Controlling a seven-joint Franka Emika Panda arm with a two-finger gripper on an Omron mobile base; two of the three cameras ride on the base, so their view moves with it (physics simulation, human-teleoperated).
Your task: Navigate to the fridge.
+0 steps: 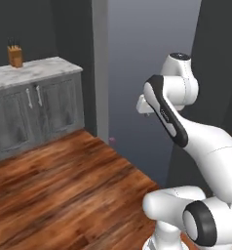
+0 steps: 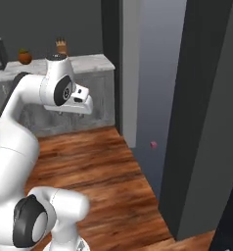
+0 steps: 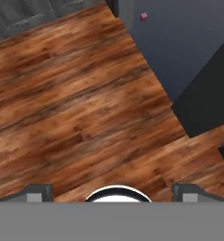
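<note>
Hand (image 3: pixel 112 194) spread, empty, over wood floor (image 3: pixel 76 108). Fridge (image 2: pixel 206 122) likely heavy, rigid; nothing to grasp, only approach.

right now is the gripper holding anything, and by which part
Nothing is held. In the hand view the gripper stands open, its fingertips wide apart with the wood floor and part of the robot's base beyond them.

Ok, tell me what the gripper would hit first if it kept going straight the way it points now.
Most likely the wooden floor. The gripper, fingers spread wide and empty, looks down at bare boards, with nothing in between as far as the hand view shows.
</note>
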